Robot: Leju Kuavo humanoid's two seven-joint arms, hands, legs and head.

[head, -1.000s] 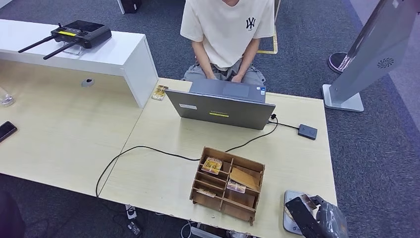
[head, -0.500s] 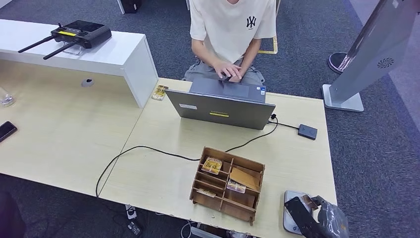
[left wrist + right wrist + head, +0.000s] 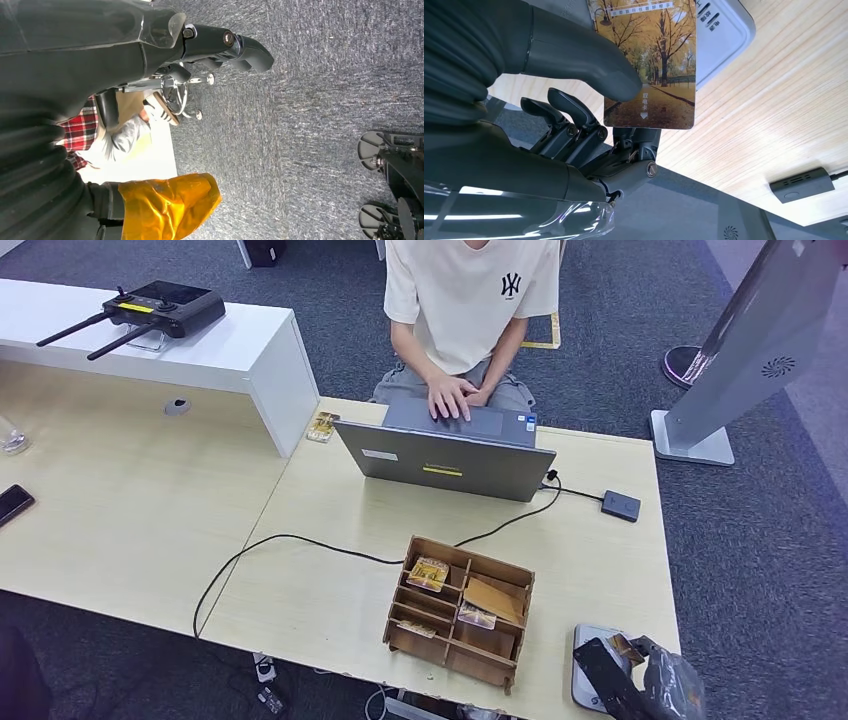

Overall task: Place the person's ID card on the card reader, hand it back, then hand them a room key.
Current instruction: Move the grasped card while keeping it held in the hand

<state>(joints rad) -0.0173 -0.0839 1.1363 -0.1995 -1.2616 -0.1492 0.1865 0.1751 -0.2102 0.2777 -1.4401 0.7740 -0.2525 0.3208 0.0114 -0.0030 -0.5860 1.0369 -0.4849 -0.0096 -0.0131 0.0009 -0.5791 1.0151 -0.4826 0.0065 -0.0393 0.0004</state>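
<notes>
Card point(image 3: 649, 60) — thin, stiff, slick — pinched by the right hand point(image 3: 574, 100) (thumb on its face) over the card reader point(image 3: 590, 670) at the bench's near right corner; left-hand fingers can't be told.

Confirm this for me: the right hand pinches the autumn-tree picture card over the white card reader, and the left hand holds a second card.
Wrong on the left hand: the left wrist view shows it hanging above the grey carpet with nothing in it. The rest stands: the right hand pinches the autumn-tree picture card over the white card reader.
</notes>
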